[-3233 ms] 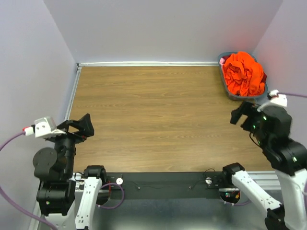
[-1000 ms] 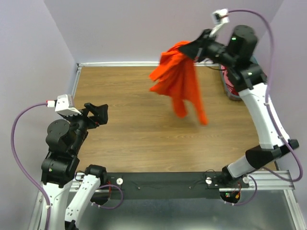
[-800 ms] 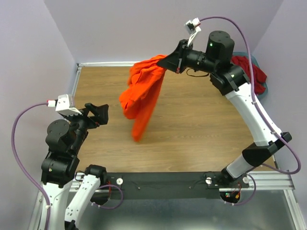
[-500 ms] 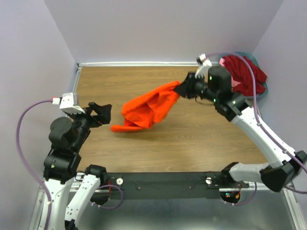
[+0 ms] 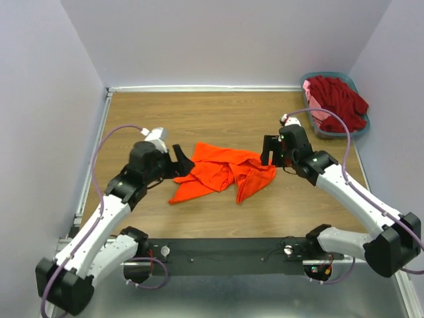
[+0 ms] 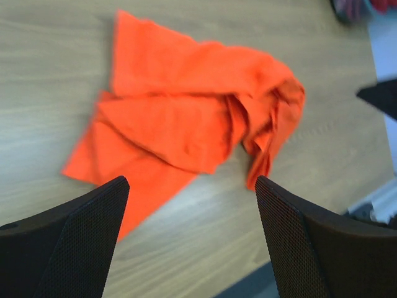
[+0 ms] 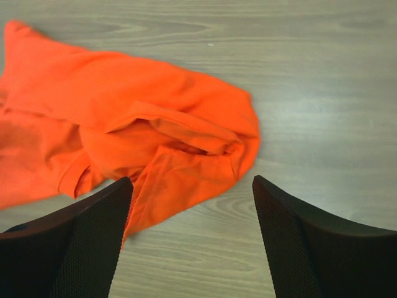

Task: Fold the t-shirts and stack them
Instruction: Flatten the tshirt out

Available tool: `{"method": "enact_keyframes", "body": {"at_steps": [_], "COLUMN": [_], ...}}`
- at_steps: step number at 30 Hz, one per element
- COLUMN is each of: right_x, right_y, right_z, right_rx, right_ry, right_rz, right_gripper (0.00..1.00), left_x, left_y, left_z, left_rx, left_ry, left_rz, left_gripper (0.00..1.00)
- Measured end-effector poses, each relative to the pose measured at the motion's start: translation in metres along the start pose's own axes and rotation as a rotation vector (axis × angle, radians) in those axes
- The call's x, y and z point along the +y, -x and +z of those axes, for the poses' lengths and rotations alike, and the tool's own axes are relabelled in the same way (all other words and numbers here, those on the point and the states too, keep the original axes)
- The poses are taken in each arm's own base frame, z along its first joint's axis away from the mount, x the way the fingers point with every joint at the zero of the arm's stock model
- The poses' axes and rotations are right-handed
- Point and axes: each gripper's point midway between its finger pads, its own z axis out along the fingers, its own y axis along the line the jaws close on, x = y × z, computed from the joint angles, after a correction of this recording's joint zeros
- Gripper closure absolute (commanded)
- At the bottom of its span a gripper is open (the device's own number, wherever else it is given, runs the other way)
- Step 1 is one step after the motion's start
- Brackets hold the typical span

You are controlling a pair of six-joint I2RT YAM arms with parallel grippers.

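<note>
A bright orange t-shirt (image 5: 222, 173) lies crumpled on the wooden table, between the two arms. My left gripper (image 5: 180, 159) stands open just off its left edge. The left wrist view has the shirt (image 6: 186, 118) spread ahead of the wide-apart fingers of that gripper (image 6: 189, 186), which hold nothing. My right gripper (image 5: 270, 151) is open beside the shirt's right end. In the right wrist view the bunched fabric (image 7: 136, 136) sits just beyond the empty right gripper (image 7: 192, 183). A dark red t-shirt (image 5: 338, 96) and a pink one (image 5: 318, 114) lie in the basket.
The grey-blue basket (image 5: 334, 134) stands at the back right corner, close to the right wall. Purple walls close in the table on the left, back and right. A black rail (image 5: 225, 255) with the arm bases runs along the near edge.
The right gripper swung the orange shirt from high in the air down onto the table and opened, letting it go. The left arm reached in toward the shirt's left edge.
</note>
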Motion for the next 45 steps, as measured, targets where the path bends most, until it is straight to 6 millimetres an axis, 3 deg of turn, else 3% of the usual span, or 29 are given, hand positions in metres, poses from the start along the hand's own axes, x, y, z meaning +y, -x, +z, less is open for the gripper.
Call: {"method": "enact_keyframes", "body": {"at_steps": [4, 8, 12, 16, 23, 30, 34, 38, 45], "right_x": [0.019, 0.033, 0.047, 0.06, 0.078, 0.085, 0.085, 0.086, 0.087], "right_y": [-0.003, -0.037, -0.068, -0.074, -0.063, -0.069, -0.069, -0.069, -0.073], "right_z": [0.011, 0.034, 0.045, 0.043, 0.039, 0.037, 0.037, 0.036, 0.037], "right_rx": [0.061, 0.214, 0.33, 0.348, 0.319, 0.329, 0.33, 0.331, 0.34], "right_ry": [0.093, 0.166, 0.214, 0.25, 0.303, 0.319, 0.32, 0.322, 0.32], "right_rz": [-0.105, -0.149, -0.188, -0.207, -0.214, -0.23, -0.23, -0.23, -0.231], "right_gripper": [0.23, 0.28, 0.28, 0.28, 0.28, 0.28, 0.28, 0.28, 0.28], "left_x": [-0.03, -0.05, -0.039, -0.019, 0.012, 0.023, 0.04, 0.043, 0.049], "left_y": [-0.04, -0.063, -0.081, -0.078, -0.053, -0.066, -0.081, -0.075, -0.082], "left_z": [0.028, 0.059, 0.09, 0.107, 0.119, 0.119, 0.103, 0.09, 0.107], "left_rx": [0.122, 0.17, 0.196, 0.167, 0.073, 0.094, 0.099, 0.058, 0.093], "left_ry": [-0.064, -0.071, 0.014, 0.09, 0.146, 0.173, 0.23, 0.239, 0.27], "left_rz": [-0.019, -0.064, -0.111, -0.156, -0.232, -0.246, -0.268, -0.28, -0.274], "left_gripper": [0.22, 0.29, 0.3, 0.29, 0.29, 0.28, 0.28, 0.28, 0.31]}}
